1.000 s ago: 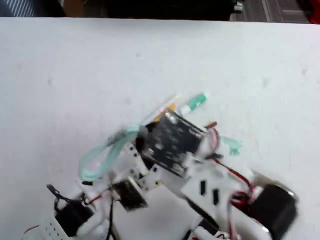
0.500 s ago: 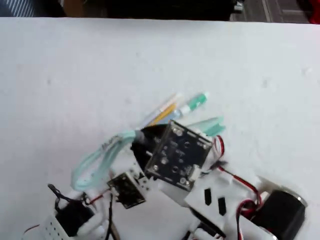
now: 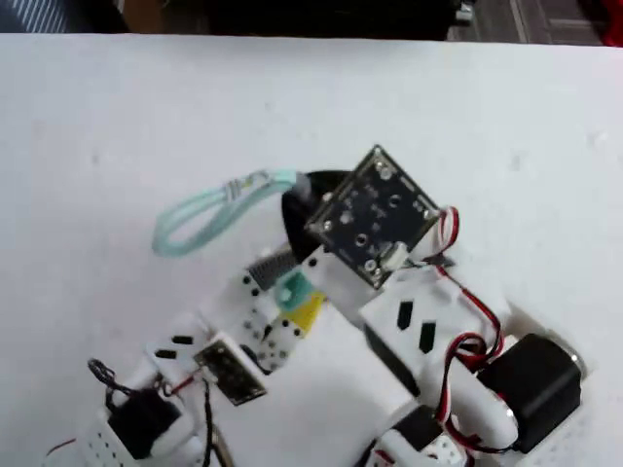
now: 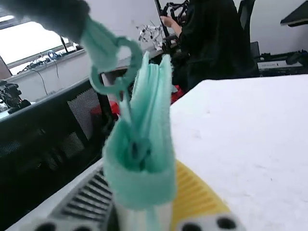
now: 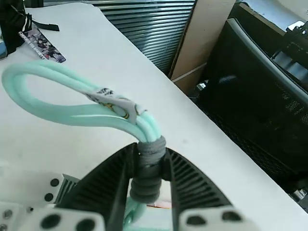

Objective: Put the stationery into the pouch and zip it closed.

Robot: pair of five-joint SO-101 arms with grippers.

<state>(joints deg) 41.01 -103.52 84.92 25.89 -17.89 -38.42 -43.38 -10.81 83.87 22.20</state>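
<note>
1. Nearest to me, my left gripper is pressed together on one end of the mint pouch. This end stands upright between the jaws. The rest of the pouch is hidden under my two arms.
2. From this end a small mint ring rises toward my other arm. I judge that it belongs to the zip puller.
3. A little farther, my right gripper is clamped on the grey binding of the cord loop. The loop lies out beyond the fingertips, over the white table.
4. I judge the step in hand to be the unzipping. To do it well, the left gripper should only anchor the fabric and not follow. The right gripper should draw the cord along the line of the zip, straight and low, so that the fabric does not fold and block the slider.
5. The pull should be slow, because with a jerk the round binding may slip out from the jaws. How far the zip is open, I cannot tell.
</note>
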